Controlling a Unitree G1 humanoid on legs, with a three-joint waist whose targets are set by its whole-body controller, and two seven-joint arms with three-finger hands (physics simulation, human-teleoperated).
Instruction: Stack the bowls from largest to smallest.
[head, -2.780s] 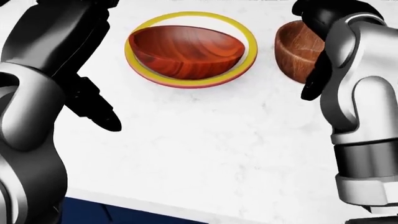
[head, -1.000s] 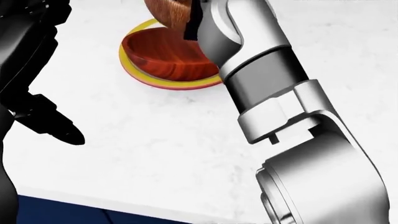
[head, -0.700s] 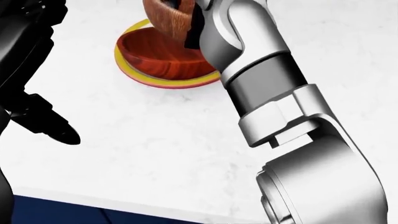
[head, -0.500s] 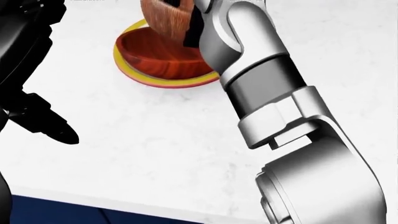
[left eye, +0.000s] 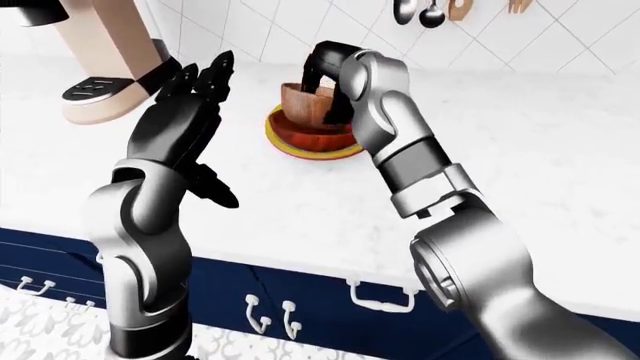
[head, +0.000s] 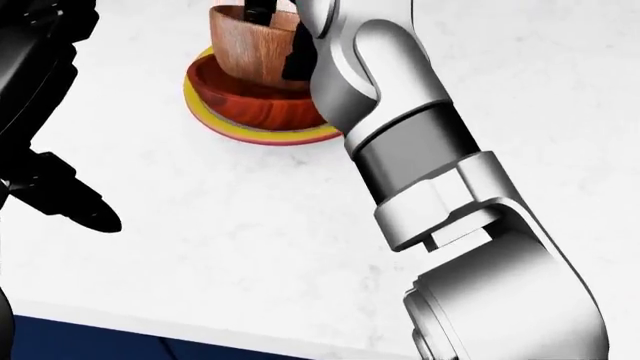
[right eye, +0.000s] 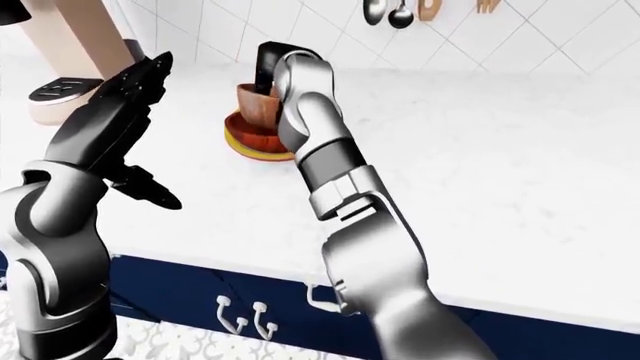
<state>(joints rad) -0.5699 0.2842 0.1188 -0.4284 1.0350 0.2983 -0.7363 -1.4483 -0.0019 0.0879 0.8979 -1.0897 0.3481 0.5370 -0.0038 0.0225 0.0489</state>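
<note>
Right hand (left eye: 322, 67): black fingers clamped over the rim of the small wooden bowl (head: 250, 46), one finger reaching down inside it, the others on its outer wall; the silver forearm crosses the head view from bottom right up to the bowl
Small wooden bowl: light brown, held a little tilted, its base down in the hollow of the red-brown bowl (head: 262, 106); I cannot tell whether it rests fully there or hangs just clear
Red-brown bowl: the wider, darker one, sitting inside the yellow bowl (head: 212, 118), of which only the rim shows as a ring around it
Yellow bowl: lowest of the three, standing on the white marble counter (head: 230, 247), toward the top left of the head view
Left hand (left eye: 190, 97): raised well left of the bowls, fingers spread and straight, gripping nothing, palm turned toward the stack
Counter edge: navy cabinet fronts (left eye: 300, 292) with pale handles run beneath it in the left-eye view
Wall: white diagonal tiles, with hanging utensils (left eye: 420, 11) at the top of the left-eye view
Far left: a beige stand mixer (left eye: 100, 67) on the counter, beside the left hand in that view
</note>
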